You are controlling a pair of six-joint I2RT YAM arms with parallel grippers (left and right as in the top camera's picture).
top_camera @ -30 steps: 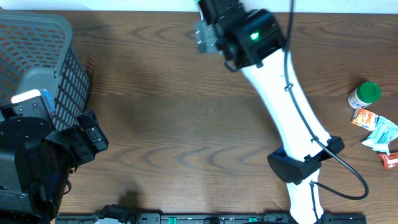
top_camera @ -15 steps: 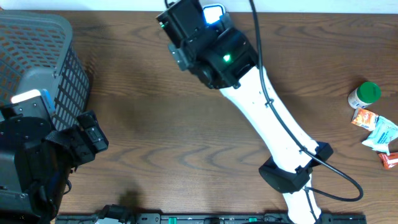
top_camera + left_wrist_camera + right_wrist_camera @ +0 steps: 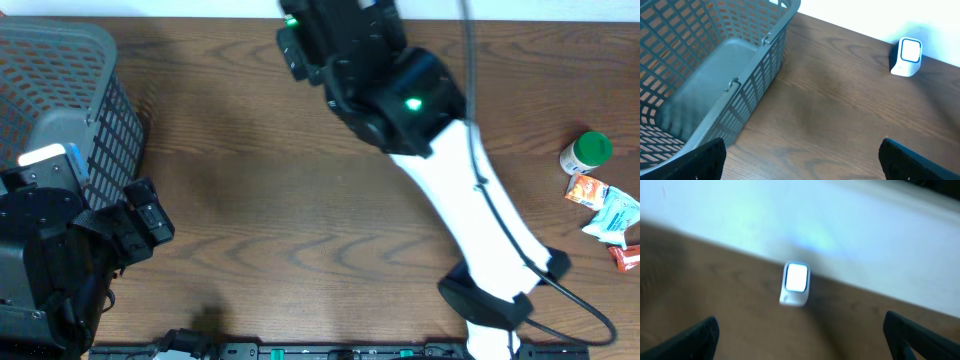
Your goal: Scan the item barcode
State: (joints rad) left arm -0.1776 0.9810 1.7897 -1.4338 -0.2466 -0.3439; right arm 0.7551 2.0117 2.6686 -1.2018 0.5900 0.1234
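The left gripper (image 3: pixel 802 160) is wide open and empty, beside the grey basket (image 3: pixel 755 80). The right gripper (image 3: pixel 802 337), also wide open and empty, faces the white scanner (image 3: pixel 796 282), whose window is lit, at the far edge of the table (image 3: pixel 250 200). The green-capped bottle (image 3: pixel 584 153) and the packets (image 3: pixel 605 212) lie at the right edge, well apart from both grippers. Their labels are too small to read.

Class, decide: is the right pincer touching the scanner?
Apart. In the right wrist view the open right pincer sits at the frame's bottom edge, with bare table between it and the scanner farther ahead.
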